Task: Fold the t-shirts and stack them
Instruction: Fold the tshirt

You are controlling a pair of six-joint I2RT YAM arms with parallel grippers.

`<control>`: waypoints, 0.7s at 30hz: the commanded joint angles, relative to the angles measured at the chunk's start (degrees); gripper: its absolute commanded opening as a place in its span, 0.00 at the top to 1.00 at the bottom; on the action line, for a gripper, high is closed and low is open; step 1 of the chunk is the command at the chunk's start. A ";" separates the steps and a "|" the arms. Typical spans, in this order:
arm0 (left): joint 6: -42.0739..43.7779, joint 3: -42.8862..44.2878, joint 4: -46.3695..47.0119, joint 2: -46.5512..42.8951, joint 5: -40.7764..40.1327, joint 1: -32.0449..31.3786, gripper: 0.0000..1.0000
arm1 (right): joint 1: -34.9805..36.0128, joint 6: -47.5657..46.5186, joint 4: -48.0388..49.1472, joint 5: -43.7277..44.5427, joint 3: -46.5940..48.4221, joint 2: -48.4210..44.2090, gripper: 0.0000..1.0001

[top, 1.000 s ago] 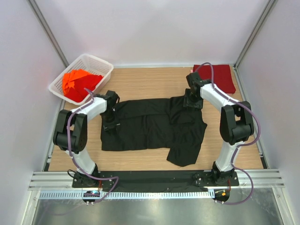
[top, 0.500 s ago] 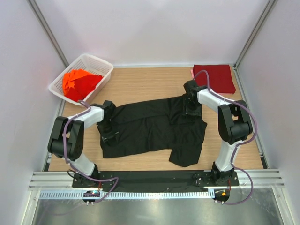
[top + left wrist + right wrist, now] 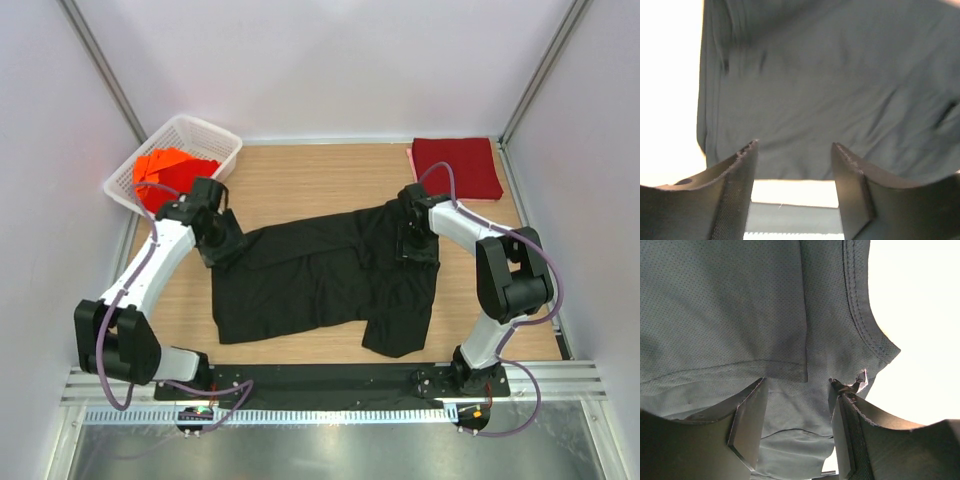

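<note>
From above, the black t-shirt (image 3: 320, 285) lies spread but rumpled in the middle of the counter (image 3: 300, 180). The left gripper (image 3: 222, 240) is at its far left edge and the right gripper (image 3: 418, 245) over its far right part. A dark red t-shirt (image 3: 458, 165) lies folded at the far right, and orange t-shirts (image 3: 165, 178) sit in the basket (image 3: 215, 130). The left wrist view shows jaws spread with nothing between them. In the right wrist view they are likewise parted, above a stitched hem. Pinching matching edges and pulling evenly should flatten the cloth before folding. No label or writing is readable.
</note>
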 commanded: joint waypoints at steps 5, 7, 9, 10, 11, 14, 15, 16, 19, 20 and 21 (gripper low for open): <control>8.75 2.18 10.26 7.36 5.40 11.94 0.51 | 0.39 -1.56 -0.98 -0.03 2.77 -2.23 0.42; 9.80 2.18 12.79 8.95 5.57 15.36 0.53 | 0.30 -1.56 -0.89 -0.30 2.69 -2.40 0.42; 9.81 1.83 14.91 10.80 6.18 16.25 0.55 | 0.30 -1.65 -0.72 -0.56 2.69 -2.41 0.42; 9.72 1.65 16.40 11.58 6.45 16.60 0.55 | 0.30 -1.74 -0.80 -0.74 2.51 -2.49 0.42; 9.64 1.74 16.94 12.72 6.01 16.60 0.55 | 0.30 -1.82 -0.80 -0.74 2.51 -2.49 0.42; 9.64 1.57 18.08 14.22 4.34 16.69 0.56 | 0.30 -2.00 -0.80 -0.92 2.16 -2.49 0.42; 9.63 1.30 18.61 15.01 4.16 16.69 0.55 | 0.38 -2.09 -0.80 -1.09 2.24 -2.32 0.42; 9.72 1.04 19.22 15.37 4.16 16.69 0.56 | 0.39 -2.09 -0.80 -1.09 2.16 -2.40 0.42; 9.63 0.25 21.07 17.12 3.81 16.69 0.56 | 0.30 -2.09 -0.45 -1.27 2.16 -2.14 0.42; 9.55 -0.10 22.03 17.56 3.90 16.69 0.58 | 0.38 -2.18 -0.37 -1.18 2.24 -1.97 0.42; 9.46 -0.28 22.82 17.83 4.25 16.69 0.59 | 0.30 -2.09 -0.36 -1.44 2.25 -1.88 0.42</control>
